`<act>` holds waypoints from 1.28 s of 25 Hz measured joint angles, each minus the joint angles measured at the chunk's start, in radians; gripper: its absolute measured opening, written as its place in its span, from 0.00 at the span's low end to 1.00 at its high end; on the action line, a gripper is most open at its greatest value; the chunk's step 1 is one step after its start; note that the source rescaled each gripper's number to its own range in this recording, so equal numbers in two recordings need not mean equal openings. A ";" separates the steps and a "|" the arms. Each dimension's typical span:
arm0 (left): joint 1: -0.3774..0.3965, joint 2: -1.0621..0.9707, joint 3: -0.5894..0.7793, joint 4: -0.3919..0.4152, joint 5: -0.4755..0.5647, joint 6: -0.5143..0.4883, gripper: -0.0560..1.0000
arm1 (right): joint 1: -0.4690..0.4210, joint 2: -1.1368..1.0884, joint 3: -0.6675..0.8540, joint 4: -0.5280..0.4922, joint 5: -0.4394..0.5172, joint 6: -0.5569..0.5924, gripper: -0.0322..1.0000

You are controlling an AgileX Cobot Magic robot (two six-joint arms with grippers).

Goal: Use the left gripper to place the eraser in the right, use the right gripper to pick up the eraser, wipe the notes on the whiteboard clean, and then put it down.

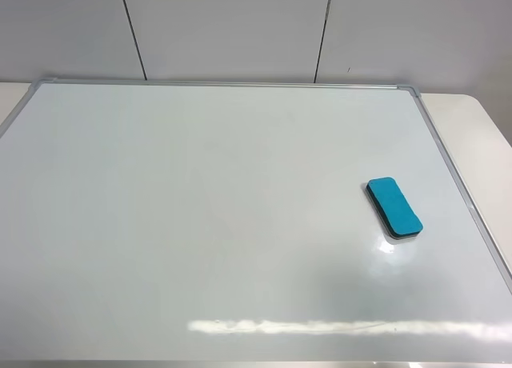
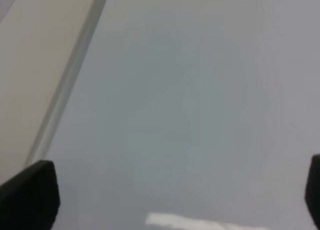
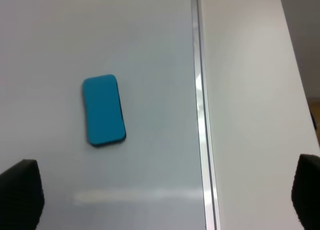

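The eraser (image 1: 394, 207) lay flat on the whiteboard (image 1: 200, 224) at the right of the exterior view, near the frame, looking light and rigid, probably best pinched across its narrow sides. In the right wrist view it sat left of centre, above and between the spread, empty fingertips of the right gripper (image 3: 165, 200), well apart from both. The left gripper (image 2: 170, 195) was likewise released over bare board.

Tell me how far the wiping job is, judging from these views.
It looks finished: the whiteboard shows no marks, and the eraser lies flat on its right part. The left gripper and right gripper are open and empty. Nothing visible remains.
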 joint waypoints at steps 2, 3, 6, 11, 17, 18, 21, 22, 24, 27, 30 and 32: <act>-0.018 0.000 0.000 0.000 0.000 0.000 1.00 | -0.046 -0.032 0.062 0.011 -0.021 0.000 1.00; -0.029 0.000 0.000 0.000 0.000 0.000 1.00 | -0.064 -0.048 0.082 0.015 -0.030 0.000 1.00; -0.060 0.000 0.000 0.000 0.000 0.000 1.00 | -0.114 -0.085 0.126 0.031 -0.047 -0.020 1.00; -0.087 0.000 0.000 0.000 0.000 0.000 1.00 | -0.131 -0.113 0.154 0.034 -0.049 -0.089 1.00; -0.089 0.000 0.000 0.000 0.000 0.000 1.00 | -0.132 -0.170 0.161 0.037 -0.049 -0.095 1.00; -0.089 0.000 0.000 0.000 0.000 0.000 1.00 | -0.132 -0.170 0.161 0.040 -0.049 -0.093 1.00; -0.089 0.000 0.000 0.000 0.000 0.000 1.00 | -0.132 -0.170 0.161 0.043 -0.049 -0.093 1.00; -0.089 0.000 0.000 0.000 0.000 0.000 1.00 | -0.132 -0.170 0.161 0.043 -0.049 -0.093 1.00; -0.089 0.000 0.000 0.000 0.000 0.000 1.00 | -0.132 -0.170 0.161 0.044 -0.049 -0.093 1.00; -0.089 0.000 0.000 0.000 0.000 0.000 1.00 | -0.132 -0.170 0.161 0.044 -0.049 -0.092 1.00; -0.067 0.000 0.000 0.000 0.000 0.000 1.00 | -0.132 -0.170 0.161 0.044 -0.049 -0.083 1.00; -0.036 0.000 0.000 0.000 0.000 0.000 1.00 | -0.132 -0.170 0.161 0.044 -0.050 -0.074 1.00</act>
